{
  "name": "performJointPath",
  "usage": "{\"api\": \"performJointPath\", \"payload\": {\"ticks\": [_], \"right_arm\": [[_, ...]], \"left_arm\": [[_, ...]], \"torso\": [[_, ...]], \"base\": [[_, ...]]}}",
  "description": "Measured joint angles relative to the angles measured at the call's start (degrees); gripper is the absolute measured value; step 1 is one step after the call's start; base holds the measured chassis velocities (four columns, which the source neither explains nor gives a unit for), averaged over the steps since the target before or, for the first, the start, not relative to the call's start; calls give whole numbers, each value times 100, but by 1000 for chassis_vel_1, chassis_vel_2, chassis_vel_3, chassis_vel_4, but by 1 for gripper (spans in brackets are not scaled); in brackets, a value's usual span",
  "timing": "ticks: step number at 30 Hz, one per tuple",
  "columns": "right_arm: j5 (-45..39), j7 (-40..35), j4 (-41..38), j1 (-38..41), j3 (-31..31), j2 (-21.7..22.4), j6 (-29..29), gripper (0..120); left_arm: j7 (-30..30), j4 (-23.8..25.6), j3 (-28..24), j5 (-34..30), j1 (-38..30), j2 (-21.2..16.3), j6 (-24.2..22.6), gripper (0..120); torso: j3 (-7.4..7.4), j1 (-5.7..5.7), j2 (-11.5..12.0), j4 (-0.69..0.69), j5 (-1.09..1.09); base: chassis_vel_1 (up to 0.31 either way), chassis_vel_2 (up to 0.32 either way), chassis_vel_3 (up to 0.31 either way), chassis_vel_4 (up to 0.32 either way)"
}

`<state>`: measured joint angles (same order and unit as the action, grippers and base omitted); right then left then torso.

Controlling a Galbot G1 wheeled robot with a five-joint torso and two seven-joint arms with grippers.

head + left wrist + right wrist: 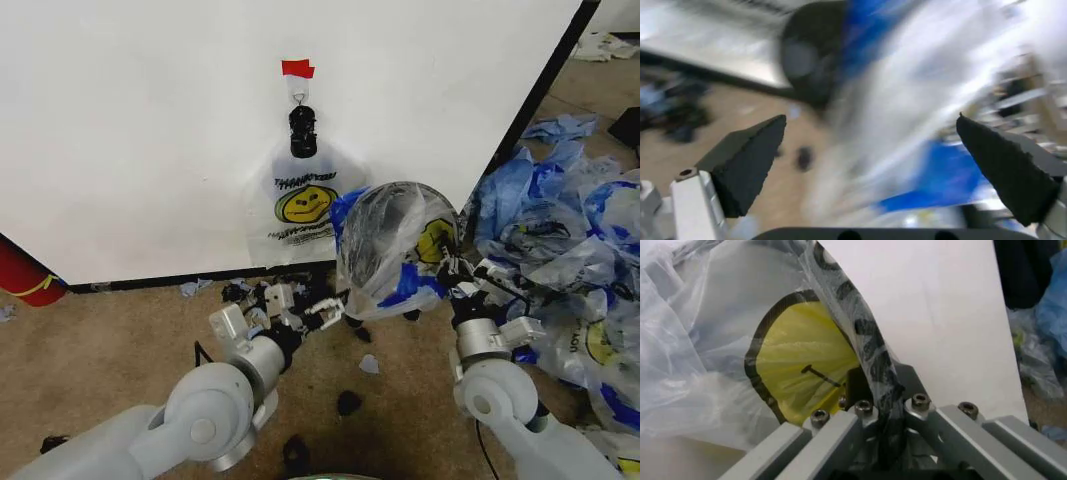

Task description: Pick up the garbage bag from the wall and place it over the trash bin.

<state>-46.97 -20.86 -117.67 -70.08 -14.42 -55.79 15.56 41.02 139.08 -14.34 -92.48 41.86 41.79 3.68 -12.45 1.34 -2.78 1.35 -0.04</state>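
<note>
Translucent garbage bag [395,245] already drapes the trash bin [807,55]; right gripper [462,272] clenched on its edge, left gripper [873,150] released beside it; settling remains.

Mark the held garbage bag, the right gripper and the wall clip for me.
garbage bag [385,235]: head view, its billowed clear front.
right gripper [883,407]: right wrist view, where it pinches plastic.
black clip [303,130]: head view, its body.

Even bright light; left wrist view motion-blurred.
</note>
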Motion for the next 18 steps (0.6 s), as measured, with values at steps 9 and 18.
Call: {"api": "performJointPath", "payload": {"ticks": [9,18], "right_arm": [[284,-10,41,81,75,-1,-37,0],[665,3,165,271,128,117,-72,0]], "left_arm": [[-493,136,-423,73,-223,59,-50,100],[-246,-769,-1550,575,-1225,698,-144,100]], "torso": [[0,0,0,-1,-2],[-1,0,0,7,-4]], "base": [[0,0,0,0],[0,0,0,0]]}}
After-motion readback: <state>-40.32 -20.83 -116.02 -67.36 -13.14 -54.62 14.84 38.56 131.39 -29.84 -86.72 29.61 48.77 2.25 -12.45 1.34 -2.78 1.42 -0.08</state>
